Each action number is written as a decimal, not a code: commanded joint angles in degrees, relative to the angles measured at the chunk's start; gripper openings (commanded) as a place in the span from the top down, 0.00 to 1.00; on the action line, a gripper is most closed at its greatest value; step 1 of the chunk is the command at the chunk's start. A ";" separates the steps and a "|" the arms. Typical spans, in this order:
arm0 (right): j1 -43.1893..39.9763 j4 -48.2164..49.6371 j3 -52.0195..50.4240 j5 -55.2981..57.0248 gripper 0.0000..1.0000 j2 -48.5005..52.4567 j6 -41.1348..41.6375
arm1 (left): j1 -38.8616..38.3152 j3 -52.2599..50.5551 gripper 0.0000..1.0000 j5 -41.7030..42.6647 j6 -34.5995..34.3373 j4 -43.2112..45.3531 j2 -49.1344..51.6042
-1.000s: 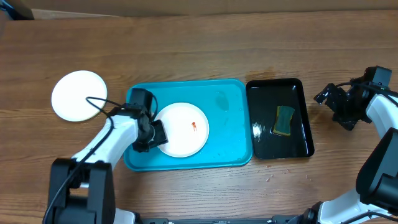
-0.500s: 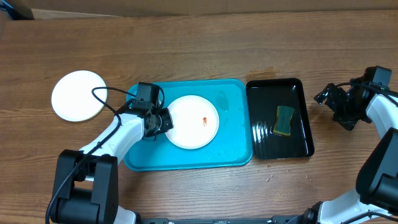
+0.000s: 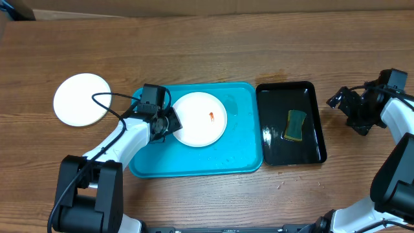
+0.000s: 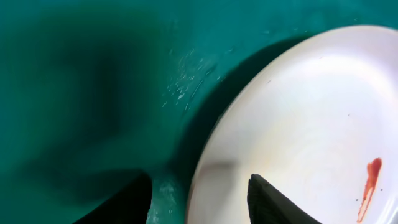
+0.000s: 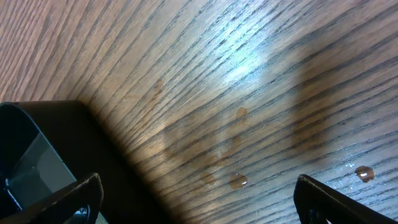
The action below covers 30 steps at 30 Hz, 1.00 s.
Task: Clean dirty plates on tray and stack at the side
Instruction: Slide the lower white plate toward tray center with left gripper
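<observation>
One dirty plate (image 3: pixel 199 120) is awaiting wiping; left claw (image 4: pixel 199 180), half-open, is straddling its rim ungripped; right claw (image 5: pixel 198 178), wide open and empty, should fetch the sponge (image 3: pixel 296 125).

The left claw (image 3: pixel 169 123) sits over the left part of the tray (image 3: pixel 239 145). The dirty plate (image 3: pixel 200 120) lies in the tray directly to the claw's right. Its rim runs between the two fingers: one finger over the plate, the other over the tray floor. The smear (image 3: pixel 211 116) is on that plate, further right of the claw. Well off to the claw's left, outside the tray, a second plate (image 3: pixel 81 99) lies on the table (image 3: pixel 207 45). Far to its right, just beside the tray, comes the smaller tray (image 3: pixel 304 152), a sponge (image 3: pixel 296 125) inside it. Further right again, the right claw (image 3: pixel 336 101) hangs above the table.
</observation>
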 commanded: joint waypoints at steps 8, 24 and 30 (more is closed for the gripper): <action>0.00 0.37 1.20 0.37 0.00 0.17 -0.09 | -0.39 1.57 0.67 -4.02 5.44 3.65 0.61; 0.00 0.37 1.20 0.39 0.00 0.17 -0.07 | -0.44 1.55 0.83 -4.22 5.46 3.04 2.49; 0.00 0.39 1.20 0.35 0.00 0.17 0.11 | -0.55 1.55 0.83 -2.27 5.92 4.61 5.84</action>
